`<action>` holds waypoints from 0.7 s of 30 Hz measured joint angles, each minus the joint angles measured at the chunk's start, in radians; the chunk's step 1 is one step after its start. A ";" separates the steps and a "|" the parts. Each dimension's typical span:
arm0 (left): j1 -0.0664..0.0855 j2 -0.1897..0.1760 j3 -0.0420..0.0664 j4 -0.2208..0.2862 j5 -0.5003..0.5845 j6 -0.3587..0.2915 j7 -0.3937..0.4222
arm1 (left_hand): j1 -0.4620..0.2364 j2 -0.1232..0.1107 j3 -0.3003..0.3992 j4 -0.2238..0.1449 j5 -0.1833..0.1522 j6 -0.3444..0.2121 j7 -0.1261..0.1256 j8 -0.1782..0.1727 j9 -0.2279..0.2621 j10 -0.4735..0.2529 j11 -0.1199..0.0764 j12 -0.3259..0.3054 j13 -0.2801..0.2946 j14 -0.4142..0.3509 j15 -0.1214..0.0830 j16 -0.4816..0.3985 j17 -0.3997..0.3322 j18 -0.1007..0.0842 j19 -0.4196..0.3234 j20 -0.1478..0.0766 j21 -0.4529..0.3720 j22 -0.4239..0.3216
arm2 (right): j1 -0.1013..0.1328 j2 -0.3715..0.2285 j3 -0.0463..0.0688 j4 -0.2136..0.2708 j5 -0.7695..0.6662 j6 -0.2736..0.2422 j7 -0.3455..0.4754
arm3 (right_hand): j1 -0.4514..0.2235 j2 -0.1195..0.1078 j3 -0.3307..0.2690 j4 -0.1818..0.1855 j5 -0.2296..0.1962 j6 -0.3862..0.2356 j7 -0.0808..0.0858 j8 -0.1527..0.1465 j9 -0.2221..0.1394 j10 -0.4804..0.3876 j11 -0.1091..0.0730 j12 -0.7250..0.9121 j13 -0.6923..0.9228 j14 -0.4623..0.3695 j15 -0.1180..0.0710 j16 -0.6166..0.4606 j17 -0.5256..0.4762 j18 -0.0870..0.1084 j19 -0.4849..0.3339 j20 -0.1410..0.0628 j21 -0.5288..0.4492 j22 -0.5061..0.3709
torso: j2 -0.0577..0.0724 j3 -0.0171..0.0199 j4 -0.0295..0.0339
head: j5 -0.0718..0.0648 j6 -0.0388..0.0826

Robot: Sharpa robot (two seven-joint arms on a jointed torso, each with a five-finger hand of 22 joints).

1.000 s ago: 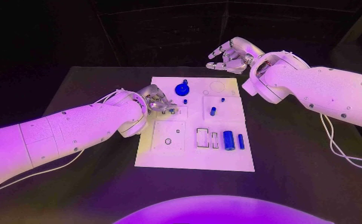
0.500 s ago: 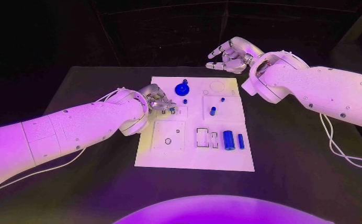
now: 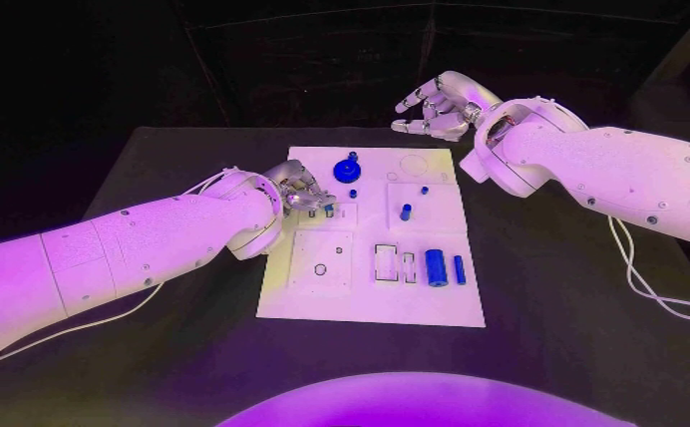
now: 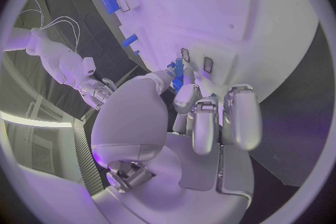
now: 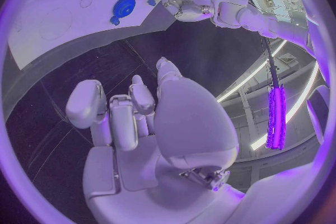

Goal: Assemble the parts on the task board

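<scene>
Taking out a small part at the board's left side

Your left hand [image 3: 298, 193] pinches a small blue part [image 4: 178, 72] at its fingertips, over the task board [image 3: 360, 297]; lift it straight out of the slot beneath. Your right hand [image 3: 436, 108] hovers beyond the board, fingers loosely spread, holding nothing.

You're looking at a white board [image 3: 371, 297] on a black worktop [image 3: 560, 297]. The parts are blue: a round one [image 3: 347, 170] near the far edge, a thick cylinder [image 3: 435, 267] and a thin rod [image 3: 459, 268] side by side, a small peg [image 3: 406, 212] mid-board. Both arms are white, and each robot hand is silver (left [image 3: 299, 191], right [image 3: 436, 108]).
</scene>
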 measured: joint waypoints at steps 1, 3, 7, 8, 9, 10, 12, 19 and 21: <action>0.000 0.000 0.000 0.000 0.001 -0.002 0.001 | 0.000 0.000 0.000 0.000 0.000 0.000 0.000 0.000 0.000 0.000 0.000 0.000 0.000 0.000 0.000 0.000 0.000 0.000 0.000 0.000 0.000 0.000 | 0.000 0.000 0.000 0.000 0.000 0.001 0.000 | 0.000 0.000 0.000 0.000 0.001 0.000 0.000 0.001 0.000 0.000 0.000 0.000 0.000 0.000 0.000 0.000 0.000 0.000 0.000 0.000 0.000 0.000 | 0.000 -0.0002 0.0001 | 0.000 0.001; 0.000 -0.003 0.000 0.002 0.006 -0.006 0.004 | 0.000 0.000 0.000 0.000 0.000 -0.001 0.001 0.000 0.002 0.000 0.000 -0.004 0.000 0.000 0.000 0.000 0.000 0.000 0.000 0.000 0.000 0.000 | 0.000 0.000 0.000 0.001 0.000 0.004 -0.001 | 0.000 0.000 0.000 0.000 0.001 0.004 -0.004 0.004 0.000 0.000 0.000 0.000 0.000 0.000 0.000 0.000 0.000 0.000 0.000 0.000 0.000 -0.001 | 0.000 -0.0004 0.0002 | -0.001 0.002; 0.000 -0.014 0.016 0.011 0.035 -0.019 0.022 | 0.000 0.000 0.003 0.003 -0.001 -0.002 0.002 0.000 0.003 0.000 0.000 -0.004 0.000 0.000 0.000 0.000 0.000 0.000 0.000 0.000 -0.007 0.000 | 0.000 0.000 0.000 0.005 0.000 0.009 -0.001 | 0.005 0.005 -0.004 -0.004 0.001 0.004 -0.004 0.004 0.000 0.000 0.000 0.000 -0.001 0.000 0.000 0.000 0.000 0.000 0.000 0.000 0.000 -0.001 | 0.000 -0.0009 0.0002 | -0.002 0.006; 0.000 -0.020 0.020 0.016 0.052 -0.023 0.033 | 0.000 0.000 0.003 0.003 -0.001 -0.002 0.002 0.000 0.004 0.000 0.000 -0.004 0.000 0.000 0.000 0.000 0.000 0.000 0.000 0.000 -0.007 0.000 | 0.000 0.000 0.000 0.008 0.000 0.010 -0.001 | 0.005 0.005 -0.007 -0.007 0.001 0.004 -0.004 0.004 0.000 0.000 0.000 0.000 -0.001 0.000 0.000 0.000 0.000 0.000 0.000 0.000 0.000 -0.001 | 0.000 -0.0010 0.0002 | -0.002 0.007; 0.000 -0.025 0.024 0.020 0.068 -0.026 0.042 | -0.001 -0.001 0.005 0.004 -0.001 -0.002 0.002 0.001 0.004 0.000 0.000 -0.004 -0.003 0.000 0.000 0.000 0.000 0.000 0.000 0.000 -0.007 0.000 | 0.000 -0.001 0.000 0.010 0.000 0.011 -0.001 | 0.010 0.010 -0.007 -0.007 0.001 0.004 -0.004 0.004 0.000 0.000 0.000 0.000 -0.001 0.000 0.000 0.000 0.000 0.000 0.000 0.000 0.000 -0.002 | 0.000 -0.0011 0.0002 | -0.002 0.007; 0.000 -0.030 0.030 0.024 0.086 -0.028 0.051 | -0.003 -0.003 0.006 0.006 -0.001 -0.002 0.002 0.005 0.005 0.000 0.000 -0.009 -0.006 0.000 0.000 0.000 0.000 0.000 0.000 0.000 -0.008 0.000 | 0.000 -0.001 0.000 0.013 -0.001 0.012 -0.002 | 0.009 0.009 -0.007 -0.007 0.001 0.004 -0.004 0.006 0.000 0.000 0.000 0.000 -0.001 0.000 0.000 0.000 0.000 0.000 0.000 0.000 -0.004 -0.002 | 0.000 -0.0011 0.0002 | -0.003 0.007; 0.000 -0.043 0.040 0.033 0.135 -0.035 0.077 | -0.005 -0.012 0.006 0.006 0.004 -0.002 0.002 0.006 0.006 0.000 0.000 -0.015 -0.012 0.000 0.000 0.000 0.000 0.000 0.000 0.000 -0.012 0.000 | 0.000 -0.004 0.000 0.022 -0.007 0.014 -0.002 | 0.013 0.012 -0.010 -0.013 0.001 0.007 -0.007 0.010 0.000 0.000 0.000 0.000 -0.001 0.000 0.000 0.000 0.000 0.000 0.000 0.000 -0.004 -0.002 | 0.000 -0.0010 0.0003 | -0.003 0.007; 0.009 -0.082 0.052 0.064 0.335 -0.049 0.174 | -0.007 -0.017 0.008 0.005 0.007 -0.003 0.003 0.006 0.008 0.000 0.000 -0.023 -0.022 0.000 0.000 0.000 0.000 0.000 0.000 0.000 -0.025 0.000 | -0.001 -0.006 -0.004 0.062 -0.049 0.025 -0.016 | 0.028 0.004 -0.014 -0.025 0.001 0.016 -0.009 0.015 0.001 -0.004 -0.004 0.000 -0.003 -0.004 -0.004 0.000 0.000 0.000 0.000 0.000 -0.004 -0.006 | 0.000 -0.0005 0.0009 | -0.003 0.013; 0.010 -0.089 0.052 0.070 0.385 -0.050 0.194 | -0.013 -0.022 0.009 0.004 0.007 -0.003 0.003 0.006 0.007 0.000 0.000 -0.032 -0.030 0.000 0.000 0.000 0.000 0.000 0.000 0.000 -0.028 0.000 | -0.001 -0.004 -0.006 0.073 -0.064 0.027 -0.023 | 0.032 0.008 -0.016 -0.028 0.001 0.025 -0.010 0.017 0.001 -0.004 -0.004 0.000 -0.004 -0.003 -0.005 0.000 0.000 0.000 0.000 0.000 -0.004 -0.006 | 0.000 -0.0005 0.0009 | -0.003 0.015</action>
